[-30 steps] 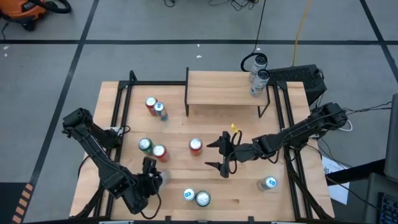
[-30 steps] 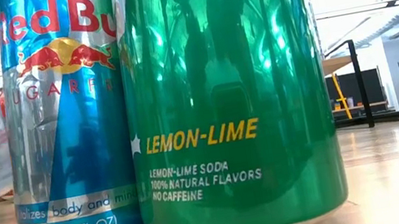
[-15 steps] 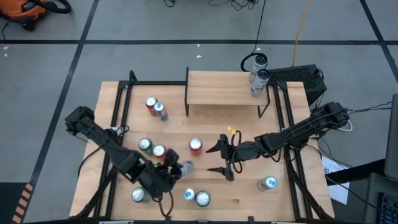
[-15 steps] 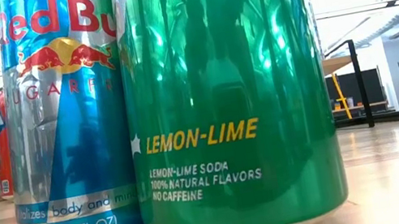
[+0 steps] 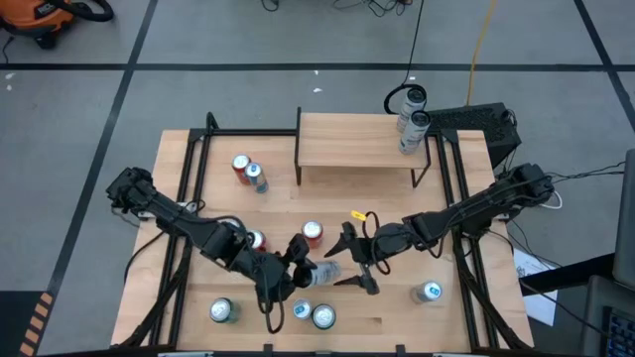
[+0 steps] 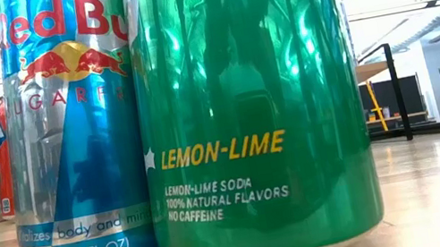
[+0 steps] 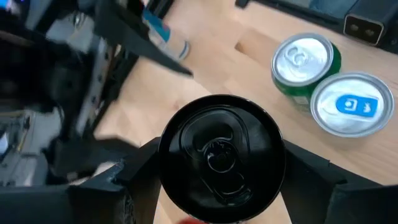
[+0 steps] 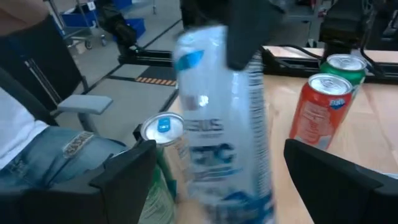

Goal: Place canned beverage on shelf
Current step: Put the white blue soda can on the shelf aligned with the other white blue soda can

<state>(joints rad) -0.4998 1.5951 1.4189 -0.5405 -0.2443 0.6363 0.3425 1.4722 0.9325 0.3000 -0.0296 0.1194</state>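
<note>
My left gripper (image 5: 304, 269) is shut on a slim white-and-blue beverage can (image 5: 321, 273) with a black top (image 7: 221, 155), above the table's middle near part. My right gripper (image 5: 349, 261) stands open just to the can's right. In the right wrist view the can (image 8: 221, 118) shows between its two fingers, apart from both. The shelf (image 5: 357, 141), a light-wood board on black supports, stands at the table's far middle. My left gripper pinches the can between its two fingers, on opposite sides of the wall near the top end (image 7: 166, 155). The fingers (image 8: 245, 37) come slanting down from the table's left. The can is tilted, its top toward the wrist and its lower end toward my right gripper.
Two pale cans (image 5: 414, 117) are at the shelf's right end. Other cans stand on the table: two at the far left (image 5: 248, 171), red ones (image 5: 313, 233) mid-table, a green one (image 5: 220, 310), and two near the front edge (image 5: 314, 314). One (image 5: 429, 292) is at the right.
My left gripper has carried the can from the near left part of the table up and toward the right, close to my right gripper. Its wrist has rolled, tipping the can. A green can it covered now shows. My right gripper has turned a little in place.
</note>
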